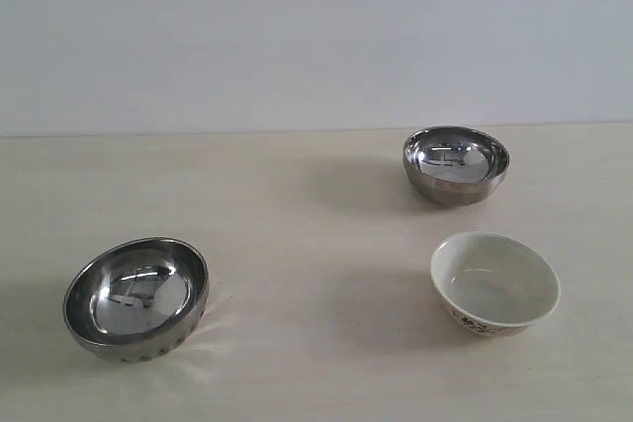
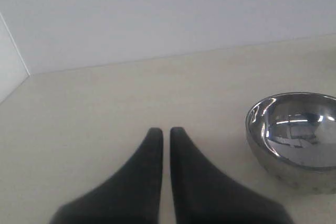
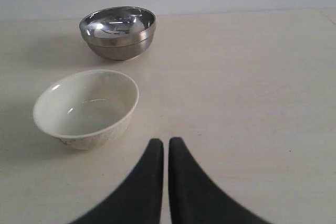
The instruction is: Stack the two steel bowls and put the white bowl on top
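Note:
A dimpled steel bowl (image 1: 136,297) sits at the front left of the table, tilted a little; it also shows in the left wrist view as a shiny bowl (image 2: 296,139) off to one side of my left gripper (image 2: 165,131), which is shut and empty. A smooth steel bowl (image 1: 455,164) stands at the back right. The white bowl (image 1: 495,284) with a dark pattern stands in front of it. In the right wrist view the white bowl (image 3: 86,108) and smooth steel bowl (image 3: 118,31) lie ahead of my shut, empty right gripper (image 3: 165,141). Neither gripper shows in the exterior view.
The light wooden table (image 1: 316,234) meets a plain pale wall (image 1: 297,37) at the back. A side wall corner (image 2: 13,61) appears in the left wrist view. Bare tabletop lies between the three bowls.

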